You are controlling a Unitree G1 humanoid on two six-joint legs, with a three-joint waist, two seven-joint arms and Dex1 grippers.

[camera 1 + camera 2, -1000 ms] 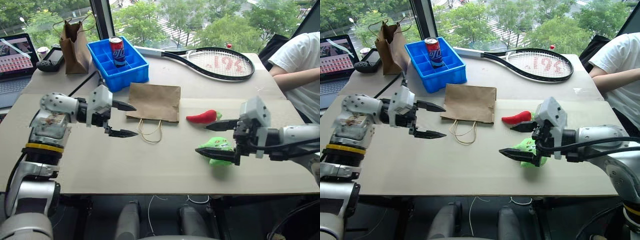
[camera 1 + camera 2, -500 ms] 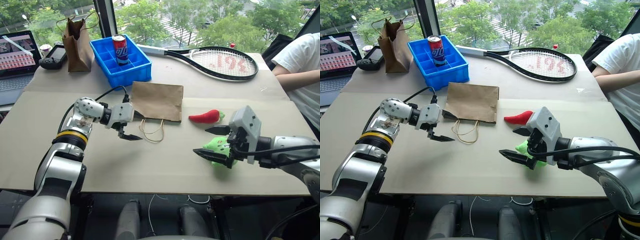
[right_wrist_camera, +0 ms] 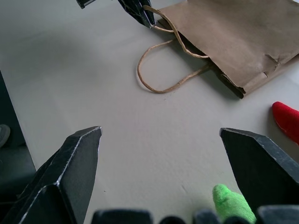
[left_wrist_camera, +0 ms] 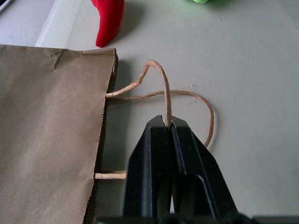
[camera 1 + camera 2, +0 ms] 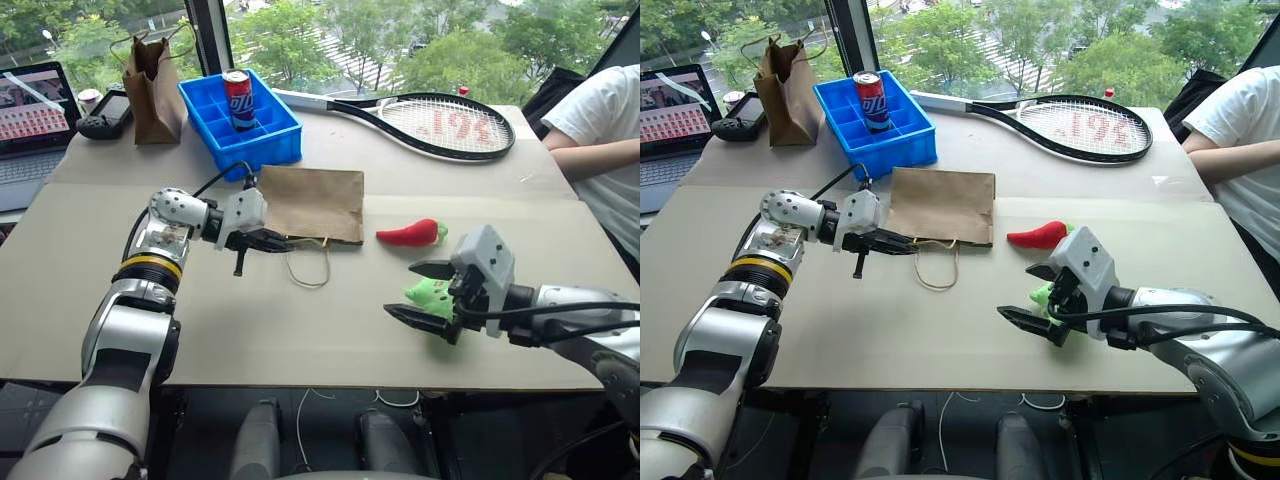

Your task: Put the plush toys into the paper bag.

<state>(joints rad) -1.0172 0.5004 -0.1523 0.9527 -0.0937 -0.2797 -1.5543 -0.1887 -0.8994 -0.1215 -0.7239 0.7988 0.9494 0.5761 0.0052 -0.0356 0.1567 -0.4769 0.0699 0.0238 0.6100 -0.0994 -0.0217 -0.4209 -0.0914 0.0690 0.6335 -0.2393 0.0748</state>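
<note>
The paper bag (image 5: pixel 315 203) lies flat mid-table with its twine handles toward me. My left gripper (image 5: pixel 285 241) is shut on one twine loop (image 4: pixel 164 88), lifting it slightly off the table. The red chili toy (image 5: pixel 410 234) lies to the right of the bag. Nearer the front edge sits the light green toy (image 5: pixel 432 295). My right gripper (image 5: pixel 402 290) stands open around it, pointing toward the bag. The green toy (image 3: pixel 231 203) shows low between the wide-spread fingers (image 3: pixel 77 158), not clamped.
A blue crate (image 5: pixel 272 140) holding a can (image 5: pixel 238 98) stands behind the bag, with a tennis racket (image 5: pixel 440 125) to its right. A narrower brown bag (image 5: pixel 148 75), a controller (image 5: pixel 105 112) and a laptop (image 5: pixel 35 110) sit far left. A person's arm (image 5: pixel 590 155) rests at the right.
My left gripper moved in to the bag's handles and shut on one twine loop. My right gripper sank a little around the green toy and stayed open.
</note>
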